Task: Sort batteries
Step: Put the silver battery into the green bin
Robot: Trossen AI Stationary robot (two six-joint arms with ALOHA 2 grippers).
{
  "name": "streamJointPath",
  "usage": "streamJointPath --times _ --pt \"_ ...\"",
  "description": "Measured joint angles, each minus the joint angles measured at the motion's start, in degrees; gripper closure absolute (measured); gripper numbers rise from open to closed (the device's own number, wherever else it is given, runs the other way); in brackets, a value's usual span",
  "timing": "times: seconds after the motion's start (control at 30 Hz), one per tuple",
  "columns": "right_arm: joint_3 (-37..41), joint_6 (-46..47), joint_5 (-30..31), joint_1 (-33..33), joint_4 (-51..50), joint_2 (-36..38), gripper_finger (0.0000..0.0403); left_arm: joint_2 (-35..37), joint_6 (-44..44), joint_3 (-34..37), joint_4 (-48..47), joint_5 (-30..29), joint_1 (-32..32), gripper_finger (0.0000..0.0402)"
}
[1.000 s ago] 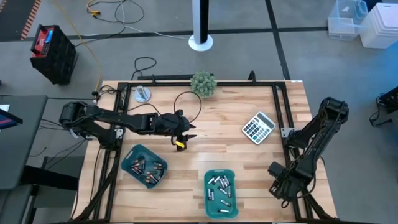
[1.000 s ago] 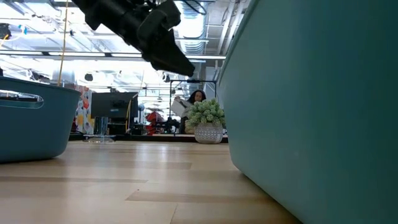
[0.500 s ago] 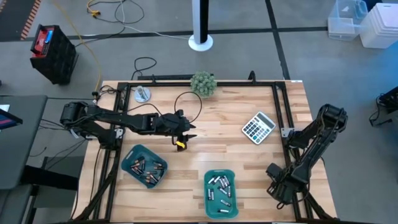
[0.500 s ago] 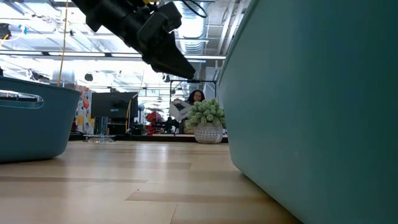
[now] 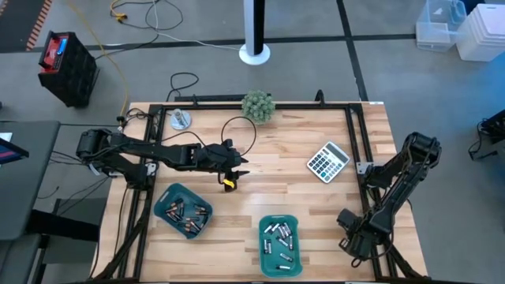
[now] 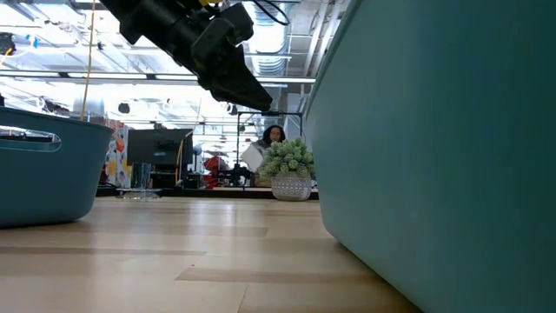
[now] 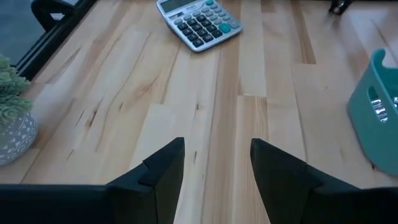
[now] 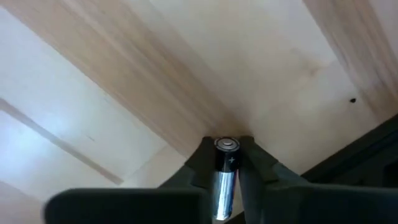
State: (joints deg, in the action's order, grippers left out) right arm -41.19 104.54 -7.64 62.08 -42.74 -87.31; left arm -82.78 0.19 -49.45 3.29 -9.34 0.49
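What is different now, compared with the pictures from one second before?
The right arm sank a little toward the near right table corner, and the right pincer has closed on a battery. The left pincer stayed open above the table middle; both trays and the calculator did not move.

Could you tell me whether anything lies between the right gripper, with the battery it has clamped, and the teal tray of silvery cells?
Nothing visible does. The right gripper is shut on a battery at the table's right front corner, and only bare wood separates it from the tray of silvery cells. The calculator sits well off that line.
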Motion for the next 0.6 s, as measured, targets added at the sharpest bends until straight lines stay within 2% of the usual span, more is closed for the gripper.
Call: streamJointPath --times 0.17,0.37,0.6 --pt "0.0 -2.59 1.28 -0.52 0.02 0.21 0.0393 0.0 0.0 0.0 -0.02 -0.05 0.0 0.0224" --pt "0.25 -5.38 5.72 -1.59 -2.29 3.17 0.0398 0.0 -0.06 0.0 -0.59 -0.07 0.0 0.0224" --pt "0.34 -9.11 16.15 -1.83 -6.65 9.27 0.04 0.26 0.0 -0.02 0.18 -0.05 -0.05 0.0224"
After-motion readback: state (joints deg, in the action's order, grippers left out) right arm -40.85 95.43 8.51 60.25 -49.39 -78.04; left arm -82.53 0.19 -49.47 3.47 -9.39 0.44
